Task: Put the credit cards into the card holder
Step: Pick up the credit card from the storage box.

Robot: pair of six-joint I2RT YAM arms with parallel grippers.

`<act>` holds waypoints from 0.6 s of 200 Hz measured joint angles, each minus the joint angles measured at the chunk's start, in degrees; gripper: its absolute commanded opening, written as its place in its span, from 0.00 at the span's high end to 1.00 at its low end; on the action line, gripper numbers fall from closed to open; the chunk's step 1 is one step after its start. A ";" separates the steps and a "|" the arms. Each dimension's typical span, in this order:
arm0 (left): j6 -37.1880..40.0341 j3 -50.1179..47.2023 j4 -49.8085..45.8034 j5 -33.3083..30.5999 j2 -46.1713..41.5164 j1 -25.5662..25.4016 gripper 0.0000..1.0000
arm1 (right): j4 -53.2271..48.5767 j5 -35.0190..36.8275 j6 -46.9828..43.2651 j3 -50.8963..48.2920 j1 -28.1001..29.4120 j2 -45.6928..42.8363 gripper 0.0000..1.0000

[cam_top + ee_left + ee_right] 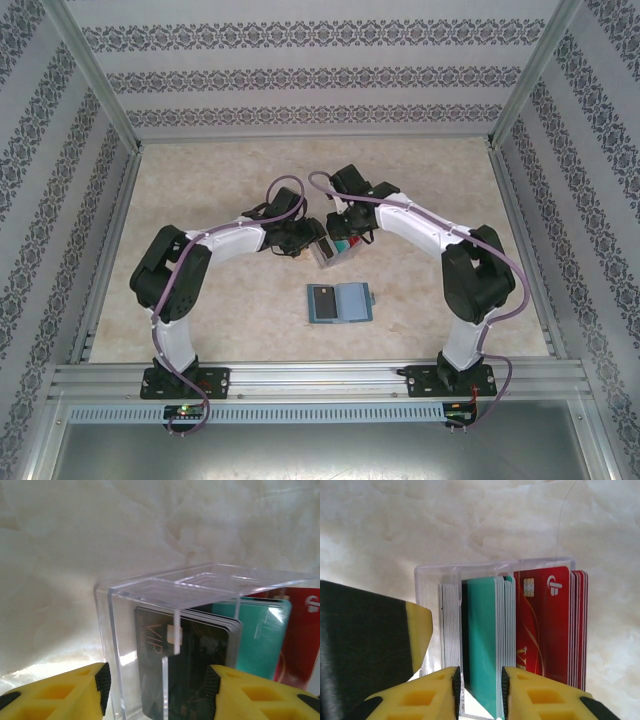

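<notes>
On the pale marble table (250,310) the credit cards (482,630) stand upright in a clear tray (200,585). The right gripper (479,680) straddles the teal stack with narrow jaws. The left gripper (157,680) spreads wide across the tray. I cannot tell if the left one is pinching. The card holder (340,303) lies open, nearer the bases.

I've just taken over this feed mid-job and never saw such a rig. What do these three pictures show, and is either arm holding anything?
Two robot arms are bolted at the near edge of a table. The overhead picture looks down from behind them: both reach to a clear tray of cards, and nearer the bases lies the open card holder with a dark card on its left half. The other two pictures come from cameras on the wrists, yellow fingers at the bottom. The left gripper straddles the tray's end; whether it squeezes is unclear. The right gripper is part open over the teal-green cards, beside the red cards.
</notes>
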 measured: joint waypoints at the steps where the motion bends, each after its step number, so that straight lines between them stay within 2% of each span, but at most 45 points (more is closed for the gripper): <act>1: -0.11 0.00 0.09 0.07 0.11 0.00 0.46 | -0.04 0.09 0.00 0.09 0.00 0.09 0.70; 65: -2.29 -0.55 2.23 1.05 1.01 0.00 0.52 | -1.97 2.36 -0.61 2.03 0.39 3.13 0.69; 104: -2.69 -2.23 2.91 1.03 0.98 0.00 0.51 | -2.32 3.50 -0.63 2.32 0.42 3.67 0.66; 120: -2.67 -2.82 3.15 1.07 0.98 0.00 0.55 | -2.91 4.22 -0.66 2.95 0.74 4.39 0.66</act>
